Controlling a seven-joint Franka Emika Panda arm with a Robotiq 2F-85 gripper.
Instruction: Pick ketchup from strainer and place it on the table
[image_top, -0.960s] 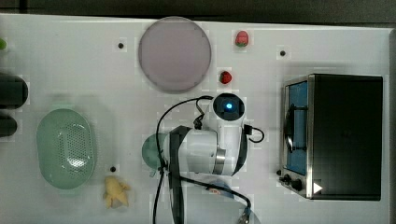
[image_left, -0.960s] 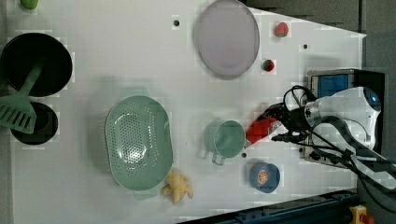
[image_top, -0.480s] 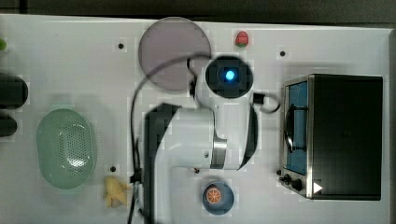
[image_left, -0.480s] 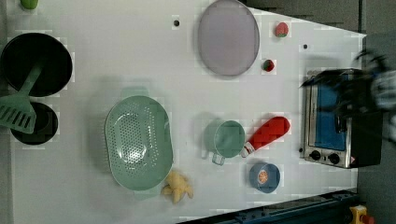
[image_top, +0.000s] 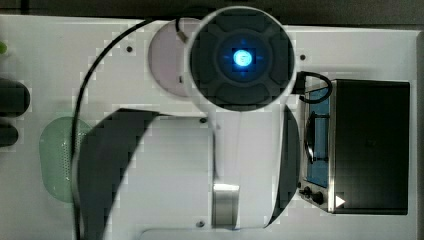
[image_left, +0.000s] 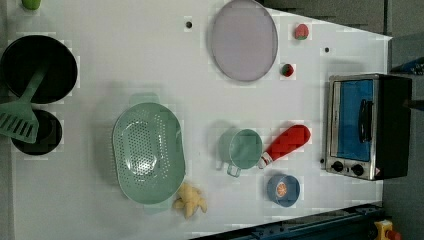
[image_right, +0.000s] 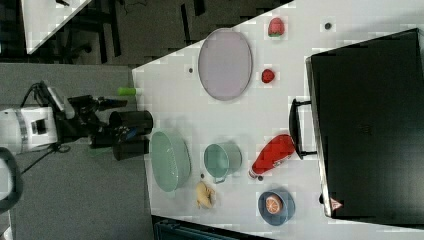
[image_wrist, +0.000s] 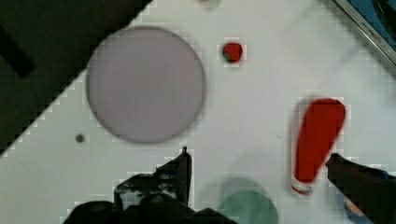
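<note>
The gripper (image_wrist: 257, 168) had let go of the ketchup (image_left: 287, 143) and pulled clear, fingers (image_wrist: 182, 170) spread wide and empty; the bottle lay on the table (image_left: 125, 60) between the cup (image_left: 241, 148) and oven (image_left: 367, 125), well apart from the empty strainer (image_left: 148, 152); the task looked done.

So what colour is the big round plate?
The plate is a pale greyish purple all over, with no pattern. It shows best in the left view.
</note>
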